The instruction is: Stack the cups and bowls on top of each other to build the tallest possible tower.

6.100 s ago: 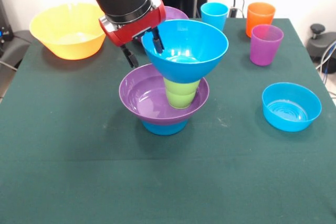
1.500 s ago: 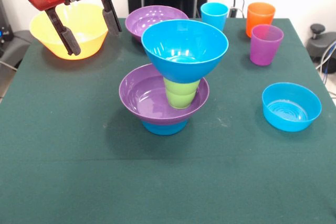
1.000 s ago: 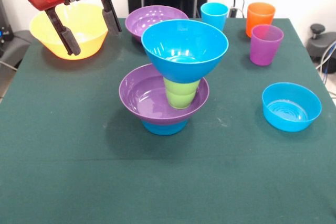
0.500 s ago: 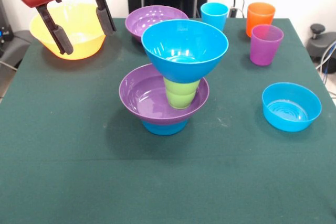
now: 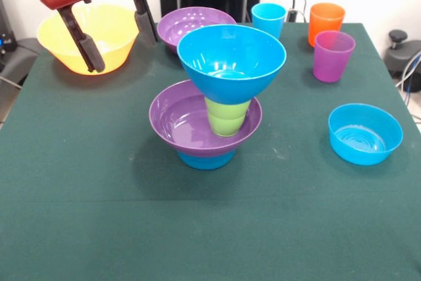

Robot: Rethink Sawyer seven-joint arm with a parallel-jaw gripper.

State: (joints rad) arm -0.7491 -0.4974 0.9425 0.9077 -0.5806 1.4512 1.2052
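Nearest to my camera the green worktop (image 5: pixel 99 228) carries nothing. The tower (image 5: pixel 220 93) stands at mid-worktop: a small blue bowl (image 5: pixel 206 159) rim up as the base, a wide purple bowl (image 5: pixel 181 123) seated on it rim up, a lime green cup (image 5: pixel 227 116) upright inside that, and the large blue bowl (image 5: pixel 231 57) balanced rim up on the cup's rim. I judge the order is deliberate, since pieces that perch give height where pieces that nest would lose it. The top bowl sits on a small footing and looks easy to tip.

To the right, well apart from the tower, a second small blue bowl (image 5: pixel 365 133) lies rim up. Farther back stand the translucent purple cup (image 5: pixel 333 56), the orange cup (image 5: pixel 326 23) and the light blue cup (image 5: pixel 268 18), all upright and loose. The other purple bowl (image 5: pixel 196 25) sits behind the tower, and the large yellow bowl (image 5: pixel 87 37) rests at the far left corner.

The gripper (image 5: pixel 120 36) hangs over the yellow bowl's near rim, fingers spread wide, holding nothing. I take the yellow bowl as the next piece.

Against the frame half a second ago, the gripper sits a little rightward; every cup and bowl is unmoved.
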